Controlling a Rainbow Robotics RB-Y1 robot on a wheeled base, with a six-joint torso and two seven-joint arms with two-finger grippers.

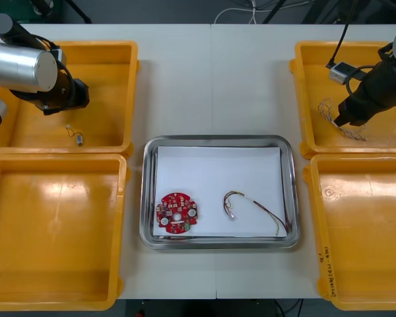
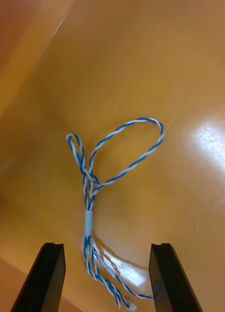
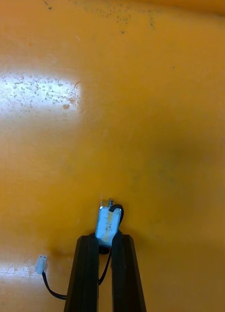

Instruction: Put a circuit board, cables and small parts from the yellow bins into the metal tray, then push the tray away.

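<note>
A small metal part [image 1: 78, 137] with a thin black lead lies on the floor of the far left yellow bin [image 1: 112, 53]. My left gripper [image 1: 81, 94] hangs over that bin, shut. Between its tips lies the small metal part [image 3: 108, 224], gripped by them. My right gripper [image 2: 106, 253] is open over the far right yellow bin [image 1: 310, 59], above the twisted blue and white cable [image 2: 100, 185], whose loose ends lie between the fingers [image 2: 51, 273]. The same cable [image 1: 331, 111] lies beside the right gripper [image 1: 346, 119]. In the metal tray [image 1: 218, 140] lie a red circuit board [image 1: 177, 212] and a red and yellow cable [image 1: 251, 206].
Two more yellow bins stand near the front, one at the left [image 1: 53, 290] and one at the right [image 1: 383, 297]. The tray's white inside has free room above the board and cable. A white connector [image 3: 41, 264] on the black lead lies beside the left fingers.
</note>
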